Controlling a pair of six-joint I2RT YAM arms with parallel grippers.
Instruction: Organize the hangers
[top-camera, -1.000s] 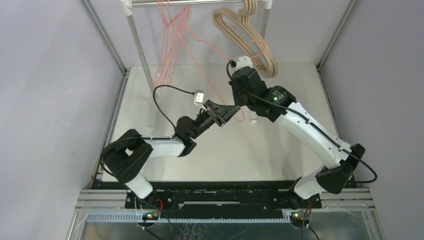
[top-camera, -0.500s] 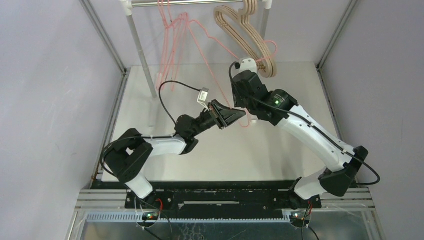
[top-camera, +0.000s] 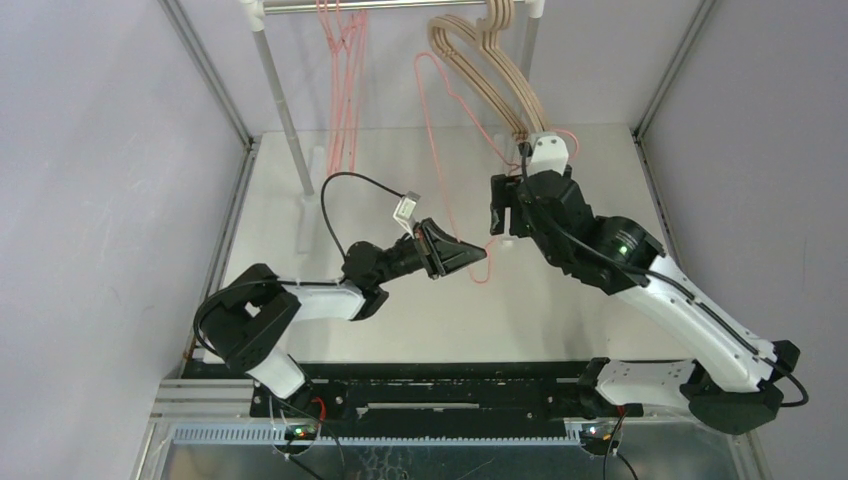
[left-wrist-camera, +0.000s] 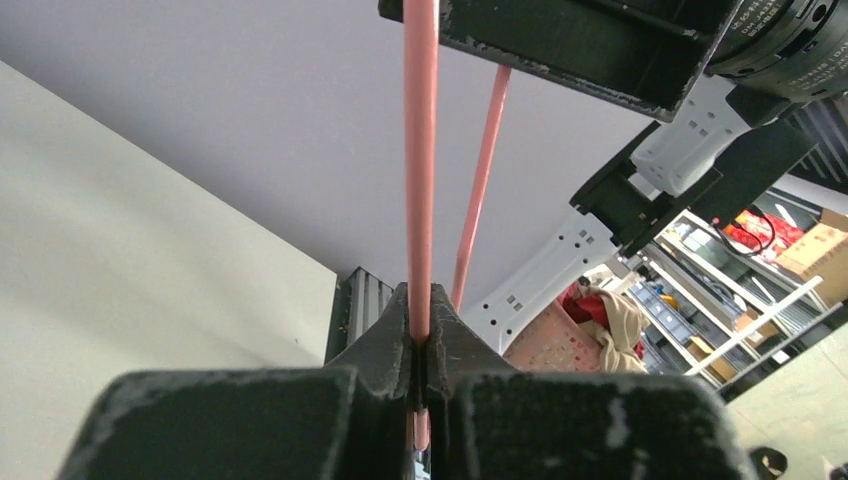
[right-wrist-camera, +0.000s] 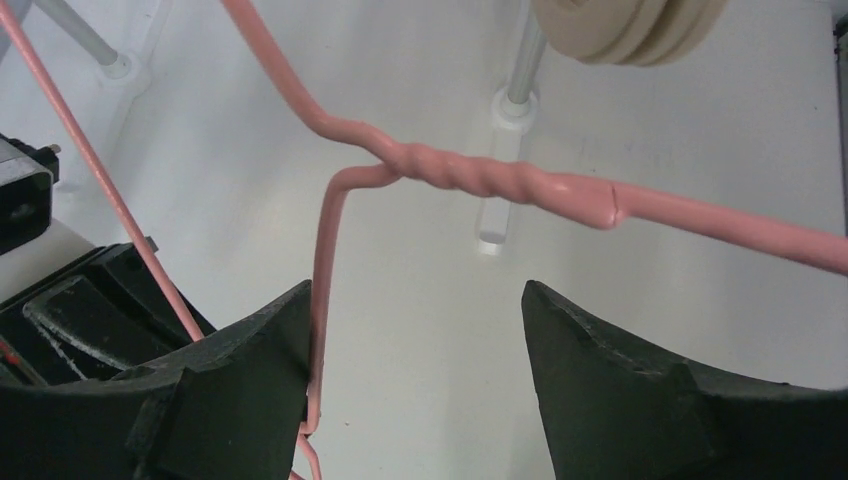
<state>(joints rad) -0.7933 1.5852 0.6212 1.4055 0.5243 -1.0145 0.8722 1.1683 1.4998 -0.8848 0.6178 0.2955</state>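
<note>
My left hand (left-wrist-camera: 420, 335) is clenched on one thin pink hanger (left-wrist-camera: 421, 150). In the left wrist view the wire runs straight up out of the pinch between the two pads, and a second strand of the same frame slants up just beside it. My right hand (right-wrist-camera: 415, 300) is released, its fingers (right-wrist-camera: 250, 370) spread wide with nothing gripped between them. In the right wrist view this hanger's twisted neck crosses the gap just beyond the fingertips. A strand of the wire runs down right beside the inner face of one finger, but I cannot tell whether it touches. From the top camera, the held hanger hangs tilted in the air on the near side of the rail (top-camera: 400, 5), off the bar and below its right half. Both hands meet it over the desk (top-camera: 450, 320) in front of the rail. The other pink hangers (top-camera: 345, 90) are hooked on the rail left of its middle and hang down close together beside the left post (top-camera: 280, 100). The beige hangers (top-camera: 490, 70) are hooked at the rail's right end, stacked against each other, their lower ends reaching toward my right wrist. In the right wrist view, their rounded ends show at the top edge, above the rail's right foot on the desk.
</note>
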